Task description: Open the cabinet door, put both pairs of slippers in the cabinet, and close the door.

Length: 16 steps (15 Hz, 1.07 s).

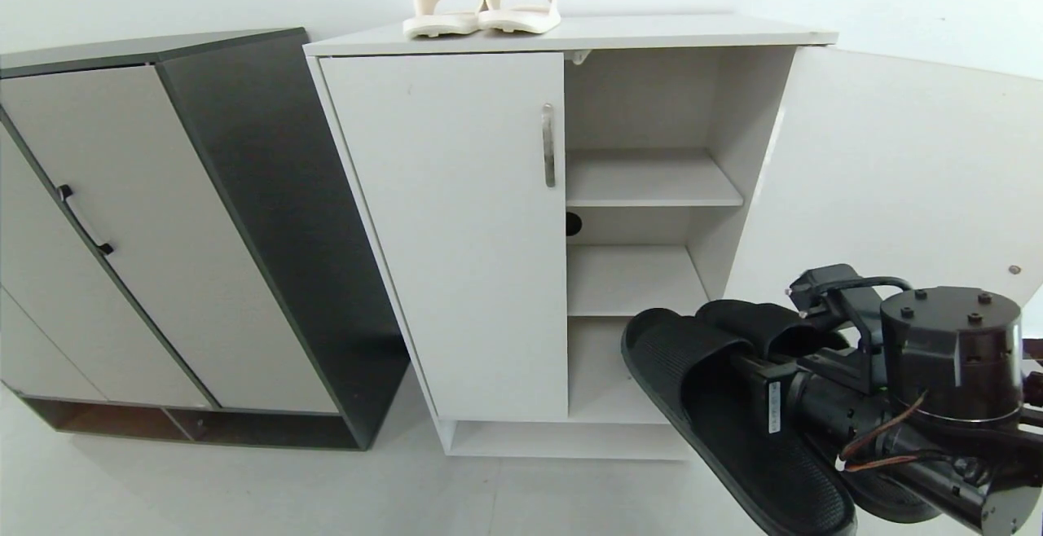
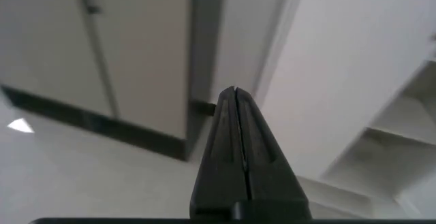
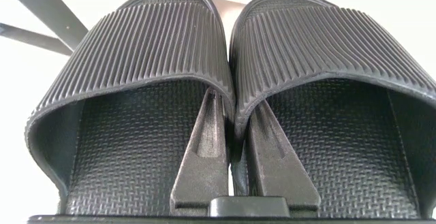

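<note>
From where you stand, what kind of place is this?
Probably an entryway mock-up: open white cabinet, cream slippers on top, grey cabinet beside it, black slippers in the right gripper.

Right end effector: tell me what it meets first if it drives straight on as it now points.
The black slippers pinched in the right end effector lead the way, probably into the open lower part of the white cabinet; depth is unclear.
</note>
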Available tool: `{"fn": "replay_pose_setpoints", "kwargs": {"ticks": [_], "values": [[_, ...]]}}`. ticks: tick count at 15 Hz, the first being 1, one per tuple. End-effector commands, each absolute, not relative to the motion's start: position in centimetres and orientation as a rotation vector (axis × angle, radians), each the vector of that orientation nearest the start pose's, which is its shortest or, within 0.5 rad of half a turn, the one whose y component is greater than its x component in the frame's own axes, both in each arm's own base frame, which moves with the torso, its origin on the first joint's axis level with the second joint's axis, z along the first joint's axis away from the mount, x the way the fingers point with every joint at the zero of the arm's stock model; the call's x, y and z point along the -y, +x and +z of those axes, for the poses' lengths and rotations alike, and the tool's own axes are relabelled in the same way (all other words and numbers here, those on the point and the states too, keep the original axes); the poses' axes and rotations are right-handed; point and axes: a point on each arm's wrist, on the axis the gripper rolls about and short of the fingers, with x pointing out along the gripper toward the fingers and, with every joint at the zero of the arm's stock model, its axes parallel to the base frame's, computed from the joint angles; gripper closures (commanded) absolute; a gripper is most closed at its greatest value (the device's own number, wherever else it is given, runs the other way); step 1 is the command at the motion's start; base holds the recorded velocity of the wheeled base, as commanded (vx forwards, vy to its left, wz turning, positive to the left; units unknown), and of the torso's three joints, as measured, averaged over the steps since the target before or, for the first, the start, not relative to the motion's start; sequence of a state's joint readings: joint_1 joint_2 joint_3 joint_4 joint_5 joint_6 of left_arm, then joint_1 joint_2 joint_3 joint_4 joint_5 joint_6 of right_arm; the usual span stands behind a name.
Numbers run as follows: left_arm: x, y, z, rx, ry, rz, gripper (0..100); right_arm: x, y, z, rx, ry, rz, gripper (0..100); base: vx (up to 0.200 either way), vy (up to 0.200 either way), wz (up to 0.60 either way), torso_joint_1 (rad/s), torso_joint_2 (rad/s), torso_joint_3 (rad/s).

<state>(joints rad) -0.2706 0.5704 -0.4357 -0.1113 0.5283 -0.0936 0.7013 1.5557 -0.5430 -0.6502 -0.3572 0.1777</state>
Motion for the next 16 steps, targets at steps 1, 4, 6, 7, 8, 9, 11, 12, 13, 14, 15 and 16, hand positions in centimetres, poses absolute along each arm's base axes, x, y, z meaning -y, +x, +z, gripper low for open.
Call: {"fn": "replay_pose_setpoints", "kwargs": {"ticks": [1,4,6,7,8,9,11,12,13,14,15,16], "values": [[-1.1,-3.6,13.1,0.025,-0.057,0.454,100,-15.3,19.5,15.4,-0.35,-0.014,0.308,100,0.0,0.0,0.0,0.0,0.0,0.0],[-0.7,-2.6,8.3,-0.021,-0.026,0.298,100,-15.3,19.4,15.3,-0.353,-0.015,0.312,100,0.0,0.0,0.0,0.0,0.0,0.0],[-0.3,-2.3,7.9,0.039,-0.038,0.124,100,-15.3,19.3,15.3,-0.354,-0.016,0.315,100,0.0,0.0,0.0,0.0,0.0,0.0],[-0.2,-2.3,7.9,0.039,-0.039,0.096,100,-15.4,19.3,15.2,-0.357,-0.018,0.318,100,0.0,0.0,0.0,0.0,0.0,0.0],[-0.2,-2.3,7.6,0.008,-0.02,0.063,100,-15.5,19.2,15.2,-0.357,-0.019,0.324,100,0.0,0.0,0.0,0.0,0.0,0.0],[0.0,-2.3,7.6,-0.002,0.005,0.003,100,-15.5,19.2,15.1,-0.361,-0.021,0.326,100,0.0,0.0,0.0,0.0,0.0,0.0],[0.0,-2.3,7.5,-0.004,0.04,-0.029,100,-15.8,18.9,14.9,-0.368,-0.026,0.353,100,0.0,0.0,0.0,0.0,0.0,0.0],[0.0,-2.3,7.5,-0.005,0.043,0.001,100,-15.9,18.9,14.9,-0.372,-0.027,0.359,100,0.0,0.0,0.0,0.0,0.0,0.0],[-0.2,-2.3,7.5,-0.005,0.038,0.078,100,-16.1,18.8,14.7,-0.379,-0.031,0.365,100,0.0,0.0,0.0,0.0,0.0,0.0],[-0.2,-2.3,7.5,-0.002,0.008,0.09,100,-16.4,18.7,14.5,-0.385,-0.038,0.376,100,0.0,0.0,0.0,0.0,0.0,0.0],[-0.2,-2.3,7.5,0.0,0.009,0.101,100,-16.5,18.6,14.4,-0.385,-0.038,0.379,100,0.0,0.0,0.0,0.0,0.0,0.0],[-0.2,-2.3,7.5,-0.001,0.021,0.098,100,-16.5,18.6,14.5,-0.382,-0.038,0.384,100,0.0,0.0,0.0,0.0,0.0,0.0]]}}
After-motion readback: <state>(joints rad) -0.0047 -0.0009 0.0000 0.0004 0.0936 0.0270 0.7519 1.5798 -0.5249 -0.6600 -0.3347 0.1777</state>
